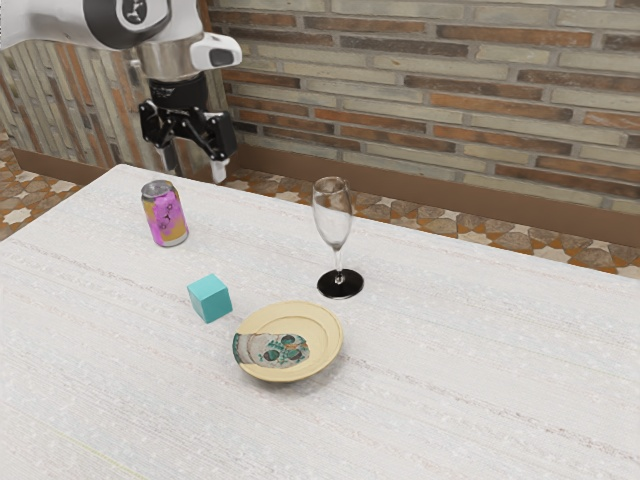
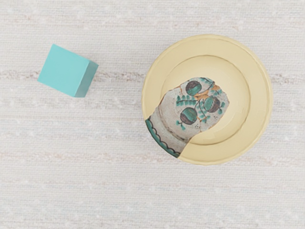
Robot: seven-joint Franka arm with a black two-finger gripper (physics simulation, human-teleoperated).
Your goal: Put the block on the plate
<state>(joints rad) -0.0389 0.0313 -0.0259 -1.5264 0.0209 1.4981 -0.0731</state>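
My black two-finger tool [image 1: 194,166] hangs up off the tabletop [image 1: 480,380], over toward the exterior view's upper left, with its fingers [image 1: 220,170] standing well apart and nothing held between them. The small turquoise cube-shaped block [image 1: 210,298] I'm meant to set on the plate rests on the whitish, faintly streaked tabletop, near the plate but not touching it; a strip of bare surface runs between the two.

That plate is round, pale yellow and raised at the rim [image 1: 330,345], with a patch of grey, green and dark decoration [image 2: 190,107] reaching from its middle out to one edge. Looking down from my wrist, I have both block and plate in sight.

In the exterior view, a silver drinks can with pink and yellow markings [image 1: 165,215] stands upright beyond the block, and a clear stemmed glass with a black foot [image 1: 333,215] stands upright behind the plate. A brick wall [image 1: 430,90] rises beyond the tabletop.
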